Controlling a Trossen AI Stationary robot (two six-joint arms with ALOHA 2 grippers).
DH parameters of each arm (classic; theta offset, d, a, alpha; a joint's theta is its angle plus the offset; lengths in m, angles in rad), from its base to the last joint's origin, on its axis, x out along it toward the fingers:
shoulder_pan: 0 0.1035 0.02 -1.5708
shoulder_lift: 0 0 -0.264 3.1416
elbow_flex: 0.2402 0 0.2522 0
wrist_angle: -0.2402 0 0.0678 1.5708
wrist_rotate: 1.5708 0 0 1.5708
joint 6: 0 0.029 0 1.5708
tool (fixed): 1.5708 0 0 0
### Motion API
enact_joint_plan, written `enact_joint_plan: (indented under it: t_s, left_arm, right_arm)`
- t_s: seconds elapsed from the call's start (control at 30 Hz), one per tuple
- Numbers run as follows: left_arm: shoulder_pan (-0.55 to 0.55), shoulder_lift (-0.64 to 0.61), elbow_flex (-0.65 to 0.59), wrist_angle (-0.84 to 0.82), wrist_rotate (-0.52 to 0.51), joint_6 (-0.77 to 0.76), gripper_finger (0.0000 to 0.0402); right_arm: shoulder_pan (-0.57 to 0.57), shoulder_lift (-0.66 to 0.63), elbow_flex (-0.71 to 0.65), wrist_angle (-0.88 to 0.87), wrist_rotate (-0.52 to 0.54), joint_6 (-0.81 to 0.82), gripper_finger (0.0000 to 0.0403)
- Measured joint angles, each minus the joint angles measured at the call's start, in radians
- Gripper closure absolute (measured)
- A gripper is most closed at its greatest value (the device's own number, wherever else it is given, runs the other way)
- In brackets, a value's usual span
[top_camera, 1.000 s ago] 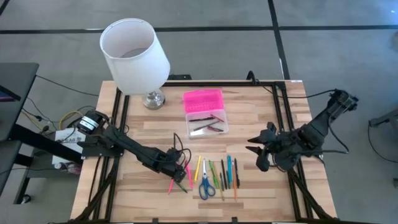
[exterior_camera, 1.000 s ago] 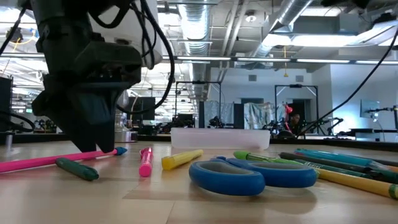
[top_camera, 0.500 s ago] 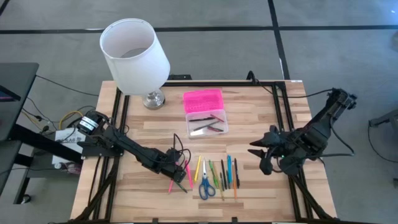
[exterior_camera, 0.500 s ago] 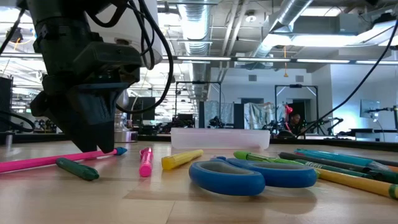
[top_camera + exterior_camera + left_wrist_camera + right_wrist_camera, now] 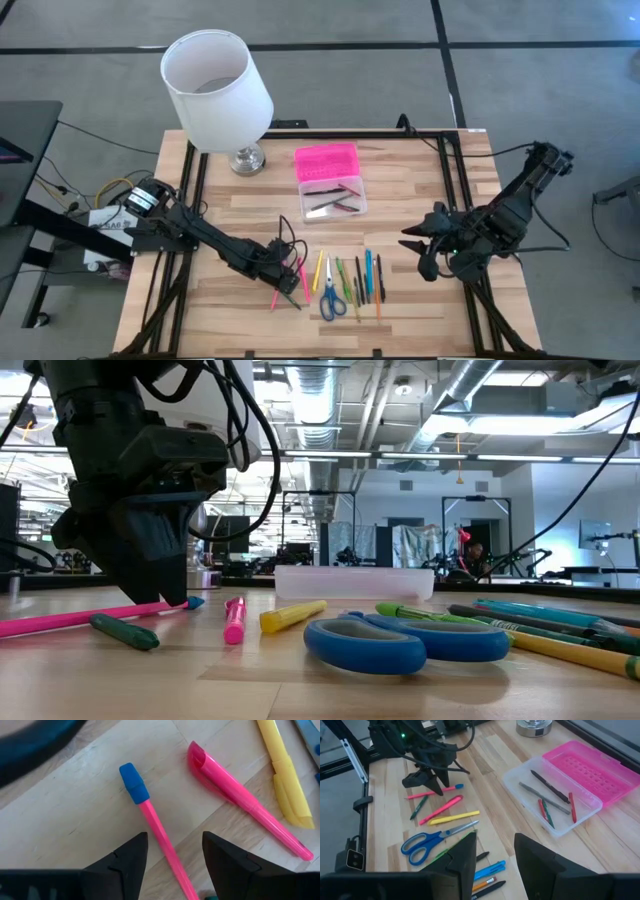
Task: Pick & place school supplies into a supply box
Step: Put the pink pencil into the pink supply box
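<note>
- the left gripper (image 5: 172,855) sits low over the table, fingers apart, straddling a thin pink pencil (image 5: 160,832) with a blue cap; nothing is held.
- in the low view the same gripper (image 5: 160,575) stands with its tips at the wood, right by the pencil, a green pen (image 5: 125,632) lying just in front.
- the pencil looks light, stiff and round, so it may roll or slip; a pinch across the middle of the shaft, away from the cap, seems safest.
- just beside it lie a pink marker (image 5: 245,802) and a yellow marker (image 5: 285,775), close enough to be nudged.
- farther along are blue scissors (image 5: 331,297) and a row of pens (image 5: 365,275), all loose on the table; the scissors look heavier and are best taken at the blades or pivot.
- the right gripper (image 5: 420,250) waits beyond the row, fingers apart, empty.
- farthest, the box (image 5: 350,213) lies open near mid-table, pink lid (image 5: 326,160) folded back, a few pens already inside.
- a lamp (image 5: 215,85) stands to the left of the box.
</note>
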Motion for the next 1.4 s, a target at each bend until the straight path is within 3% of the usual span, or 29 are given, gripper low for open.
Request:
enact_joint_plan:
  t_s: [0.47,0.63,1.0,1.17,1.4]
  left_arm:
    - [-0.001,0.001,0.000,0.001,-0.026,0.040,0.0217]
    - [0.000,0.002,0.000,0.002,-0.022,0.127,0.0217]
    - [0.008,0.002,0.000,0.004,-0.015,0.246,0.0217]
    - [0.019,0.002,0.000,0.008,-0.001,0.211,0.0217]
    - [0.021,0.001,0.000,0.005,0.006,0.111,0.0217]
  right_arm:
    - [-0.013,0.006,0.000,0.067,-0.001,0.001,0.0278]
    - [-0.051,0.012,0.000,0.098,0.000,0.042,0.0278]
    - [-0.128,0.150,0.000,0.121,-0.012,0.160,0.0278]
    - [-0.163,0.224,0.000,0.109,-0.022,0.158,0.0278]
    - [-0.204,0.253,0.000,0.109,-0.134,0.114,0.0278]
